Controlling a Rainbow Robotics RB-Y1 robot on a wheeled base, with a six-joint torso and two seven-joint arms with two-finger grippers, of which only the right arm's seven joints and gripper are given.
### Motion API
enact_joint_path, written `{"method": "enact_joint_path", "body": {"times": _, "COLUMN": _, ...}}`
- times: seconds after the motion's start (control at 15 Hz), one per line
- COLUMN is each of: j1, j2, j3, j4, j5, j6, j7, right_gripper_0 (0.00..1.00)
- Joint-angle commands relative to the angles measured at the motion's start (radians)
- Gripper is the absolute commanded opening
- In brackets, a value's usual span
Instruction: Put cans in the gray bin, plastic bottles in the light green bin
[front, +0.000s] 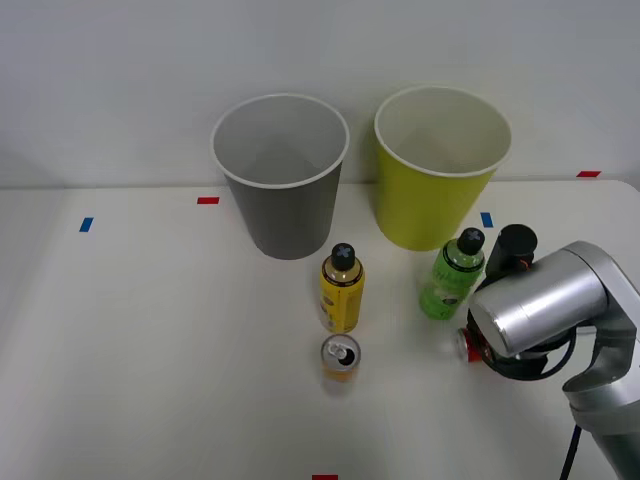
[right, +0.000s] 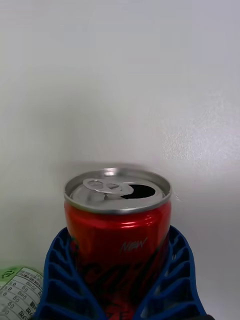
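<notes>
A red can (right: 117, 225) with an open silver top stands between the blue ribbed fingers (right: 60, 280) of my right gripper (right: 118, 237), which curve around its sides and are shut on it. In the front view only a red sliver of this can (front: 467, 346) peeks out under my silver wrist (front: 540, 300), right of the green plastic bottle (front: 452, 280). The yellow bottle (front: 341, 290) stands mid-table, with the orange-yellow can (front: 340, 358) just in front of it. Behind them are the gray bin (front: 285, 215) and, to its right, the light green bin (front: 430, 210), both upright.
The white table (front: 150, 350) meets a pale wall at the back. Small red and blue tape marks (front: 207, 200) dot the table. The green bottle's label (right: 17, 295) sits close beside my gripper.
</notes>
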Motion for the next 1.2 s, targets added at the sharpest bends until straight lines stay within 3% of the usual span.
{"method": "enact_joint_path", "body": {"times": 0.07, "j1": 0.001, "j2": -0.054, "j3": 0.001, "j4": -0.047, "j5": -0.022, "j6": 0.0, "j7": 0.036, "right_gripper_0": 0.0}}
{"method": "enact_joint_path", "body": {"times": 0.2, "j1": 0.027, "j2": -0.083, "j3": 0.001, "j4": -0.113, "j5": -0.026, "j6": 0.0, "j7": 0.062, "right_gripper_0": 0.0}}
{"method": "enact_joint_path", "body": {"times": 0.6, "j1": 0.241, "j2": -0.16, "j3": -0.077, "j4": -0.43, "j5": 0.066, "j6": -0.095, "j7": 0.363, "right_gripper_0": 0.0}}
{"method": "enact_joint_path", "body": {"times": 0.87, "j1": 0.388, "j2": -0.158, "j3": -0.101, "j4": -0.582, "j5": 0.268, "j6": -0.252, "j7": 0.562, "right_gripper_0": 0.0}}
{"method": "enact_joint_path", "body": {"times": 1.2, "j1": 0.488, "j2": -0.14, "j3": -0.1, "j4": -0.618, "j5": 0.469, "j6": -0.462, "j7": 0.601, "right_gripper_0": 0.0}}
